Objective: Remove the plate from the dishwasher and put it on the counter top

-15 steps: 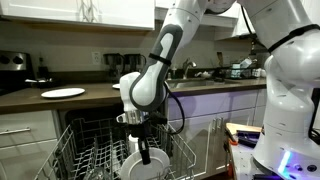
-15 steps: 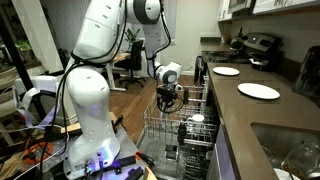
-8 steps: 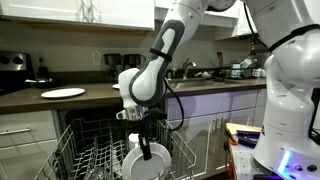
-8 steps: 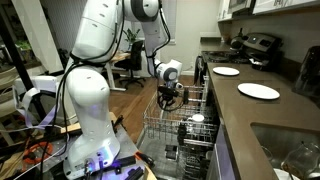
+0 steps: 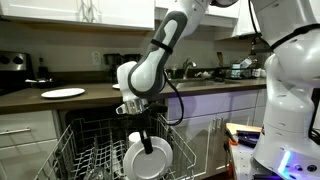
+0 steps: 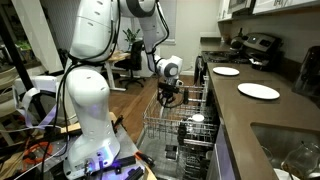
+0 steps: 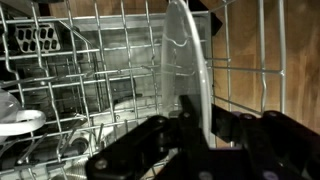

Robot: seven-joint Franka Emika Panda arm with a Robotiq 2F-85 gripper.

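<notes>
**A white-fronted kitchen with a dark worktop**

In an exterior view, white wall cupboards [image 5: 70, 10] hang above a pale tiled wall [image 5: 65, 62] with a socket [image 5: 97, 57] set in it. Below them runs the long dark brown worktop [image 5: 25, 98], over white drawer fronts [image 5: 25, 135]. An exterior view down the length of the room shows a brown floor [image 6: 138, 96]. A dark chair [image 6: 125, 62] and a leafy plant [image 6: 132, 38] stand at the far end, where the light is brightest. A steel sink [image 6: 290, 142] is let into the near end of the worktop, and a dark cooker [image 6: 255, 45] stands at its far end.
</notes>
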